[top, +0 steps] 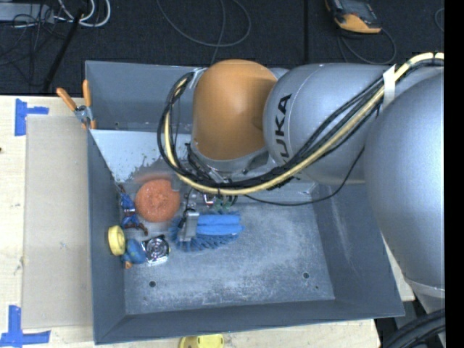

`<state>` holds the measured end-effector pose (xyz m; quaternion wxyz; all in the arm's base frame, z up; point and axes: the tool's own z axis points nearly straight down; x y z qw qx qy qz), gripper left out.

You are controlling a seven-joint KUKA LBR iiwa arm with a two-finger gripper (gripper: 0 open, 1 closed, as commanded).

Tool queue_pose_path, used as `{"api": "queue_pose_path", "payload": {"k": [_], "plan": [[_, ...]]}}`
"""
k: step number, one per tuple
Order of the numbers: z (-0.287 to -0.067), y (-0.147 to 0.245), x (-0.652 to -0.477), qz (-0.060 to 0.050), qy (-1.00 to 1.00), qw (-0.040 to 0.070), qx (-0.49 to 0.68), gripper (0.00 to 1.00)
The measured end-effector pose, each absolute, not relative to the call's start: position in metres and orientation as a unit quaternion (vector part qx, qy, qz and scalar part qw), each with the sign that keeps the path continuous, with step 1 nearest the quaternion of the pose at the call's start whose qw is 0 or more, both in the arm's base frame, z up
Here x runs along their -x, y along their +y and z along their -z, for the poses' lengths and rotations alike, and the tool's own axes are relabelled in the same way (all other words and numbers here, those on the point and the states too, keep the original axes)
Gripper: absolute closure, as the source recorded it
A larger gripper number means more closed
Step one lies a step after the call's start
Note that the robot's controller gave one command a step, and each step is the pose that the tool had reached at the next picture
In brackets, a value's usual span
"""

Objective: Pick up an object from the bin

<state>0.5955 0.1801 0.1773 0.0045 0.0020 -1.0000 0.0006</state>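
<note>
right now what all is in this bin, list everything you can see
bin: one, grey metal, middle of the view
round thing: one, orange, left part of the bin floor
brush: one, blue, just right of the round thing and a little lower
yellow piece: one, yellow, far left of the floor
small blue pieces: two, blue, one above the yellow piece, one at its lower right
shiny round piece: one, silver, below the round thing
arm: one, silver with an orange cover, in from the right
cables: a bundle, black and yellow, along the arm
gripper: one, grey, low at the brush's left end
</note>
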Motion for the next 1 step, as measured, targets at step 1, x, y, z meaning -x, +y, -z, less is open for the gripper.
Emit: {"api": "queue_pose_path", "payload": {"k": [1], "plan": [[-0.1825, 0.1793, -0.597, 0.0, -1.0, 0.001, 0.0, 0.0]]}}
